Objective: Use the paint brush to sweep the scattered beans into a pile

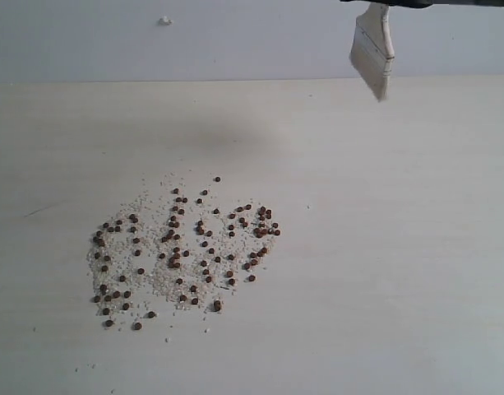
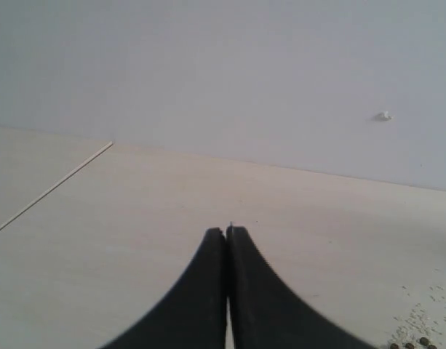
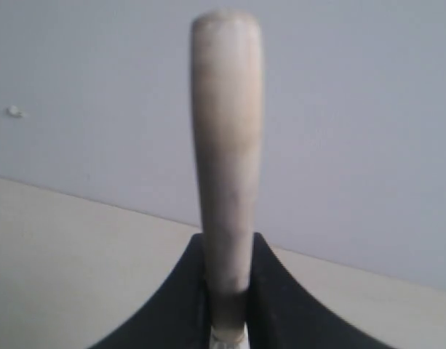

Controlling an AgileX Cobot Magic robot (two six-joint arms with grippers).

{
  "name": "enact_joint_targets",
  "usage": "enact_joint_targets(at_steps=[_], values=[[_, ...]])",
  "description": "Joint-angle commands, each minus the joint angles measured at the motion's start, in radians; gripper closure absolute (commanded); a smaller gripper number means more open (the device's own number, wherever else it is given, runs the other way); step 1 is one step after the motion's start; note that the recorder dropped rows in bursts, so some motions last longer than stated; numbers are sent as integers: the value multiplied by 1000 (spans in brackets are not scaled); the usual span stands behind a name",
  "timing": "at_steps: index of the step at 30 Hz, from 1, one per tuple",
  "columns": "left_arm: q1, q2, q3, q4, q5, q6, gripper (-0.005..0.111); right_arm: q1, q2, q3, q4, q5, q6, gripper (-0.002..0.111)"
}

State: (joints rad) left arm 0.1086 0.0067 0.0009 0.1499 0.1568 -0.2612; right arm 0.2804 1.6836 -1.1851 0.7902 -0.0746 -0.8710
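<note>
Where grit [image 1: 150,284] spreads, reddish-brown beans [image 1: 174,262] lie scattered.

Right wrist view: the paint brush [image 3: 226,145] shows only its handle, blurred by closeness to the lens. Its ferrule and bristles are hidden past the right claw [image 3: 228,241].

Exterior view: the top edge cuts off the brush's upper part, and the claw lies mostly out of frame.

Left wrist view: only a few beans [image 2: 415,343] show, clipped at the picture's edge.

The white speck [image 1: 164,20] on the wall [image 1: 252,45] is too small to identify.

Pale table [image 1: 399,247], grey wall [image 1: 235,41], white speck [image 1: 164,20]
</note>
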Motion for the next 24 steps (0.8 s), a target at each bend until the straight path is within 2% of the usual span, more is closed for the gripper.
enact_joint_targets(at_steps=[1,6,11,14,24], values=[[1,-7,-1,3,0,-4,107,73,-52,118,-7,-225,-25,108],[1,-7,-1,3,0,-4,107,198,-117,331,41,-488,-21,108],[1,-7,-1,3,0,-4,107,366,-165,513,224,-752,-28,108],[1,-7,-1,3,0,-4,107,443,-166,571,294,-759,-24,108],[1,-7,-1,3,0,-4,107,571,-4,585,284,-735,109,108]])
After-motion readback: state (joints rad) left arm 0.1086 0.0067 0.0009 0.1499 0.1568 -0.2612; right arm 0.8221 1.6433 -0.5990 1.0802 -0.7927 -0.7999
